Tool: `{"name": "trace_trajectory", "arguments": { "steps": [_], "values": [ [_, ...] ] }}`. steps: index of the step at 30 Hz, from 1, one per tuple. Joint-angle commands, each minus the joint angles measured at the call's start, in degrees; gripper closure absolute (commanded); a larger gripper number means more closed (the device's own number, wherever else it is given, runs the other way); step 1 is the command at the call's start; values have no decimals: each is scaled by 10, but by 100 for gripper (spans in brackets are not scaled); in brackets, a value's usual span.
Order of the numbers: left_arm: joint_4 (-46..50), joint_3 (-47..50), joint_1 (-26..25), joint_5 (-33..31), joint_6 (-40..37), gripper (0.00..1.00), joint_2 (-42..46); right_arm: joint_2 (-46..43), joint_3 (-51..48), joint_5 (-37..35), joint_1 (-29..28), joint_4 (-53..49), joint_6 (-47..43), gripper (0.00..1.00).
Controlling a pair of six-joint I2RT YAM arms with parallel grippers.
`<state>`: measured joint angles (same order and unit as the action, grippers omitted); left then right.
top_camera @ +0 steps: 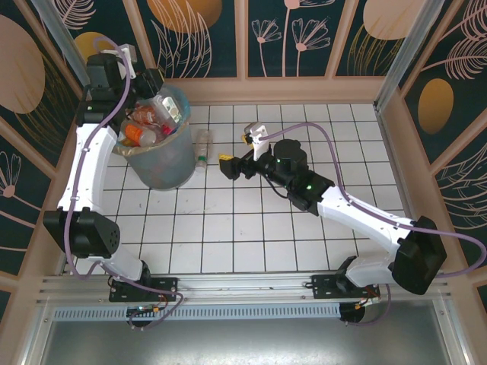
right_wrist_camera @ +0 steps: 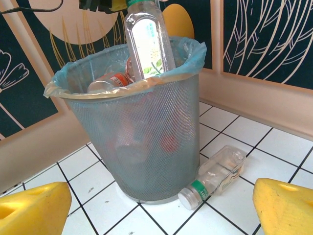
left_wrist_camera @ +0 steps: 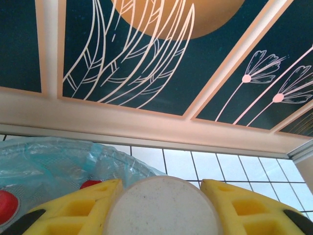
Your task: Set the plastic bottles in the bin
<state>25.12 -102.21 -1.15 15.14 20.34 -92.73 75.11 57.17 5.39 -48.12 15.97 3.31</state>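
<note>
The bin (top_camera: 163, 163), grey mesh lined with a light blue bag, stands at the far left with several plastic bottles (top_camera: 141, 131) inside. My left gripper (top_camera: 160, 93) hovers over its rim, shut on a clear bottle (right_wrist_camera: 147, 41) that hangs neck-up into the opening. In the left wrist view the yellow fingers (left_wrist_camera: 73, 205) squeeze the bottle's round pale cap (left_wrist_camera: 164, 208). A clear bottle with a green band and white cap (right_wrist_camera: 215, 176) lies on the tiles against the bin's right side (top_camera: 202, 147). My right gripper (top_camera: 237, 150) is open and empty, just right of that bottle.
The bin's blue bag rim (left_wrist_camera: 58, 152) shows in the left wrist view, with red caps (left_wrist_camera: 7, 205) inside. The patterned back wall (top_camera: 243, 38) stands just behind the bin. White tiled floor (top_camera: 228, 228) stretches between the arms.
</note>
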Motion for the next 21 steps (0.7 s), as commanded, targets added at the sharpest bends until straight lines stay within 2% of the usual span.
{"name": "trace_trajectory", "arguments": {
  "steps": [1, 3, 7, 9, 11, 13, 15, 19, 21],
  "values": [
    [23, 21, 17, -17, 6, 61, -14, 6, 20, -10, -2, -1, 0, 4],
    [18, 28, 18, -37, 3, 58, -6, 7, 21, -9, -3, -2, 0, 4],
    [4, 49, 22, -68, -8, 60, 8, 13, 24, -9, -2, -3, 0, 4],
    [1, 53, 24, -69, -12, 64, 11, 16, 27, -8, -2, -4, 0, 4],
    [-7, 54, 23, -36, -11, 75, 17, 20, 30, -6, -2, -7, -1, 4],
    [-26, 57, 24, 8, -1, 80, 32, 24, 35, -5, -2, -9, -1, 4],
    [-37, 53, 24, 22, 6, 87, 51, 26, 37, -4, -2, -10, -1, 4],
    [-12, 21, 23, -9, -4, 98, 80, 26, 35, -4, -3, -9, 3, 4],
    [4, 16, 24, -36, -6, 99, 94, 27, 32, -5, -3, -7, 4, 4]
  ]
}}
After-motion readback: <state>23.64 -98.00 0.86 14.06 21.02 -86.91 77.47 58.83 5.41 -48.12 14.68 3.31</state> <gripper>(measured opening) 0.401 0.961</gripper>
